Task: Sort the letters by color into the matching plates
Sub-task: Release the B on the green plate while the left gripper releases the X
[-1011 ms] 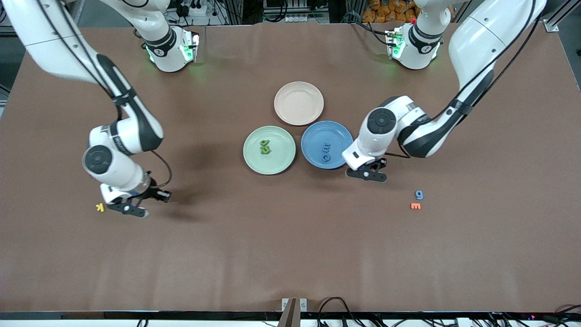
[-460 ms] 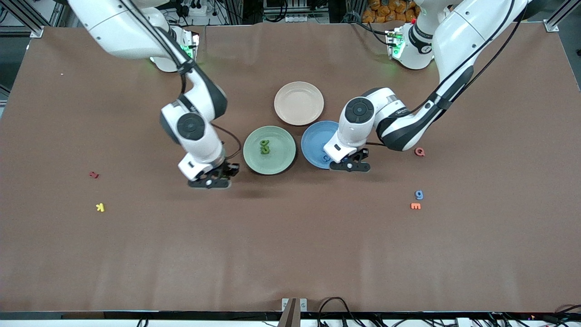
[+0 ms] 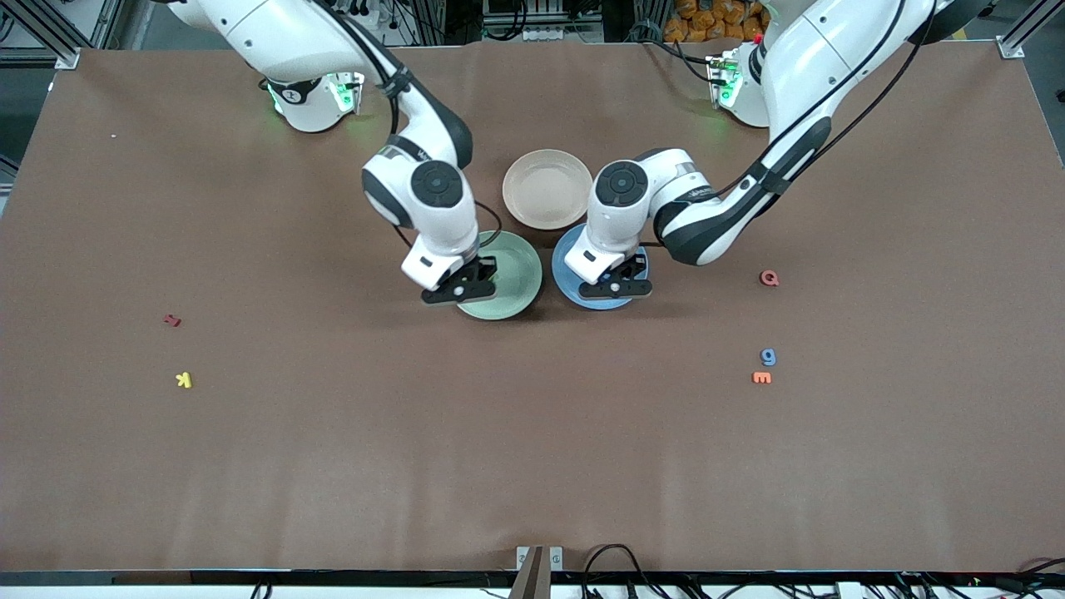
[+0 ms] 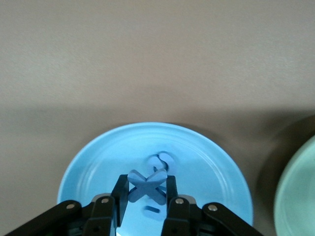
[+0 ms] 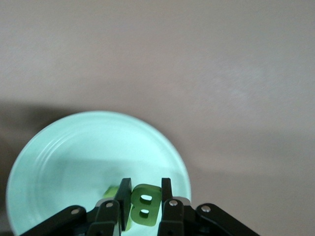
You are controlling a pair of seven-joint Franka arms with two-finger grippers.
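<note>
Two grippers up over the plates at mid-table, each clamped on a letter. Left gripper [image 3: 616,289] over the blue plate [image 3: 571,283], fingers [image 4: 121,196] pinched on a blue X [image 4: 146,187]; more blue letters [image 4: 162,161] lying in that plate directly under the X. Right gripper [image 3: 460,291] over the green plate [image 3: 516,274], near its rim toward the right arm's end, jaws closed on a green B [image 5: 143,206]; another green piece [image 5: 109,192] visible in the plate beside the fingers. Pinkish-beige plate [image 3: 547,189] toward the bases' edge, just beside both. One blue letter [image 3: 768,357] on the table toward the left arm's end, just beside an orange letter [image 3: 761,378].
</note>
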